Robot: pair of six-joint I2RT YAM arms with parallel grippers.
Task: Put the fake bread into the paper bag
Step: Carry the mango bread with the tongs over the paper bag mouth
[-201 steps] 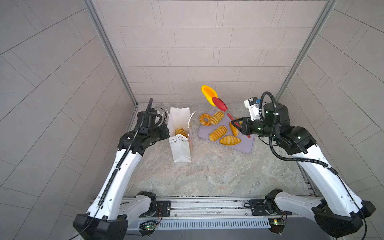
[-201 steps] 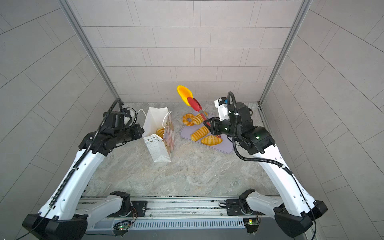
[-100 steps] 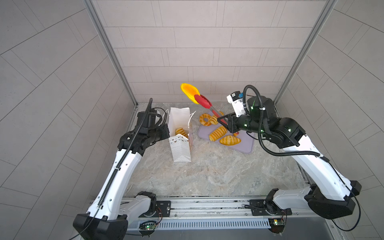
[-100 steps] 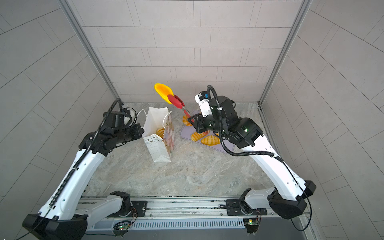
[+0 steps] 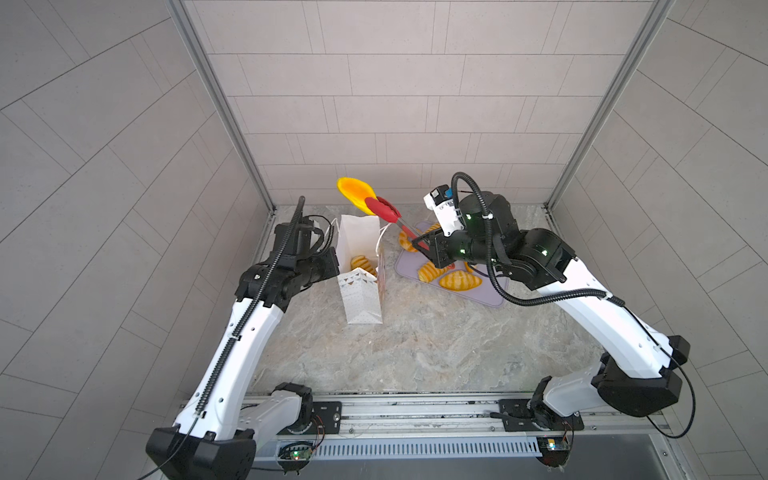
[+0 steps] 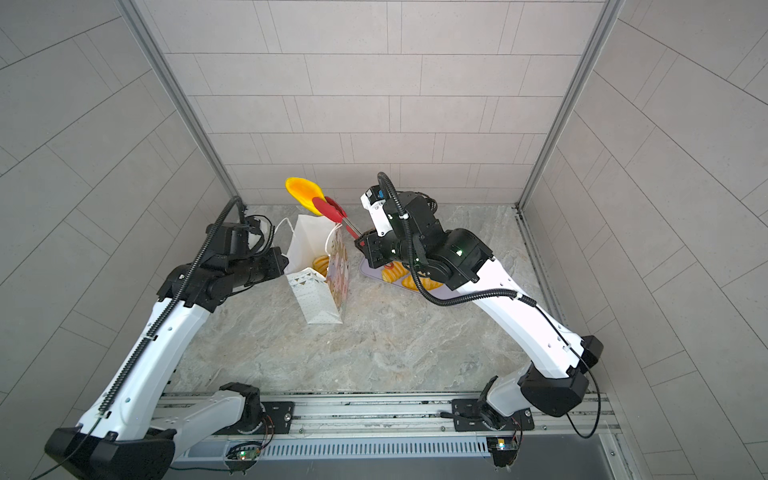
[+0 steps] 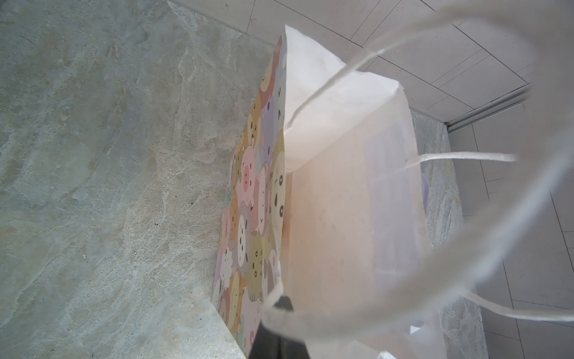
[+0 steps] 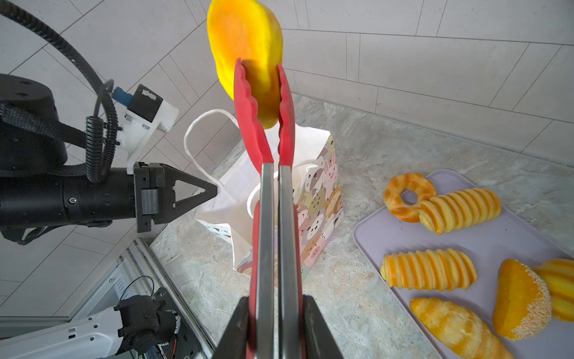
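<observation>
One striped loaf [image 5: 360, 262] already lies inside the paper bag [image 5: 361, 299], whose left wall the left gripper [image 5: 330, 259] appears to pinch with its jaws closed. The right gripper [image 8: 275, 307] squeezes the red-tipped tongs [image 8: 267, 217] almost closed on a smooth orange oval bread [image 8: 245, 37], raised above the bag's far rim and not yet dropped in. Six more pieces, the ring-shaped bread [image 8: 407, 199] among them, wait on the lilac tray [image 5: 486, 293] to the right.

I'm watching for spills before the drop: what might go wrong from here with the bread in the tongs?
The smooth oval bread is pinched only near one end in the red tips of the tongs, so it may slip out early. The mouth of the paper bag is narrow, and a string handle stands at its rim; the bread might catch there and land outside.
</observation>
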